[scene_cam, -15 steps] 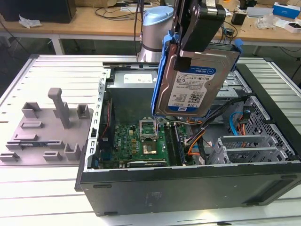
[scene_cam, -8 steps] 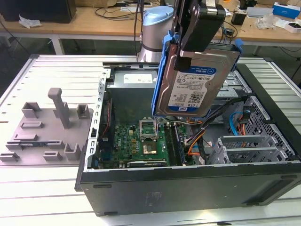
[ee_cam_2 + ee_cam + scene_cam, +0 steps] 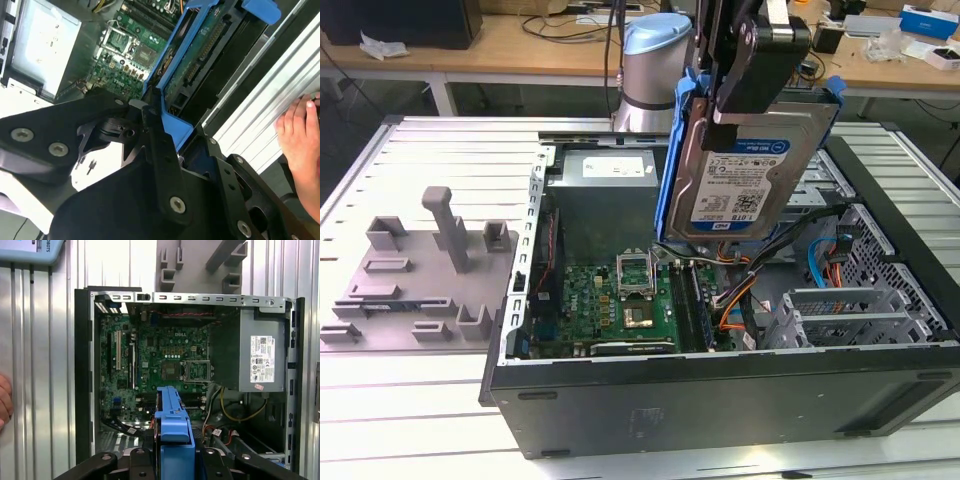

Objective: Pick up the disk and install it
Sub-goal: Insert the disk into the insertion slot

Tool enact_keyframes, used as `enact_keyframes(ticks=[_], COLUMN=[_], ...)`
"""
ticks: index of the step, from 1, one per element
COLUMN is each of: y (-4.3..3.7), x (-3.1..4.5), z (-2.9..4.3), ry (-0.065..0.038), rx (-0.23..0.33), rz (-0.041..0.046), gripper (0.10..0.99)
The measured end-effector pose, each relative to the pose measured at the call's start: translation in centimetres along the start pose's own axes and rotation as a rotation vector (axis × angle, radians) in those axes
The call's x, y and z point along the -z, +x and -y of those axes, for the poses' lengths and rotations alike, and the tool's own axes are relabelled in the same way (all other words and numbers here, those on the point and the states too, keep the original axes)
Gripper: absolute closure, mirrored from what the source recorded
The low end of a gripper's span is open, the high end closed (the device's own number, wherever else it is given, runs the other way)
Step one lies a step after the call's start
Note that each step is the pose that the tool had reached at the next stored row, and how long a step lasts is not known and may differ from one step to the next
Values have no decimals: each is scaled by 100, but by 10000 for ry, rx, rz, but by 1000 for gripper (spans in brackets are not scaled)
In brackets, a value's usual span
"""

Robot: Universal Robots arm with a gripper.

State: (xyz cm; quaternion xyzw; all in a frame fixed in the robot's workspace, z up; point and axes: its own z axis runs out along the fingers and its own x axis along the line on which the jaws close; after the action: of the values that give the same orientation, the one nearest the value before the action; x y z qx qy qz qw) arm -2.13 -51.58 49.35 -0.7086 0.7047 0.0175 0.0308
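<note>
Now we have the disk (image 3: 757, 170) up in the air. It hangs on edge, its label facing the exterior view, above the open computer case (image 3: 720, 400). It is over the gap between the motherboard (image 3: 620, 300) and the drive cage (image 3: 850, 310) on the exterior view's right. Our gripper (image 3: 730, 110) holds it by the upper edge. In the second wrist view the black fingers (image 3: 161, 155) are closed on the disk's blue bracket, pinching the frame from both sides with no gap that we can see. The grey power supply (image 3: 250, 357) sits behind the disk in the exterior view, apart from it.

We judge this to be the carry toward the bay. To do it well, we keep the grip on the bracket rather than on the drive body and hold the disk square to the cage walls. We also make sure its lower edge clears the orange and blue cables (image 3: 735, 305) bundled beneath. A person's hand (image 3: 300, 135) rests on the ribbed table (image 3: 410, 430) beside the case, so we mind that side too.
</note>
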Motion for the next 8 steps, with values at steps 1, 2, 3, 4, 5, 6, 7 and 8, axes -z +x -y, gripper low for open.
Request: enact_keyframes(ticks=[1, 2, 3, 4, 5, 6, 7, 8], y=[0, 1, 1, 1, 1, 1, 1, 1], x=[-6, -9, -10, -11, -11, -11, -11, -11], z=[-10, -13, -17, -18, -18, -18, -18, -18], ry=[123, 136, 138, 138, 138, 138, 138, 138], rx=[9, 10, 10, 9, 9, 9, 9, 9], rz=[-3, -1, -3, -2, -2, -3, -2, -3], gripper=[718, 718, 718, 718, 718, 718, 718, 718])
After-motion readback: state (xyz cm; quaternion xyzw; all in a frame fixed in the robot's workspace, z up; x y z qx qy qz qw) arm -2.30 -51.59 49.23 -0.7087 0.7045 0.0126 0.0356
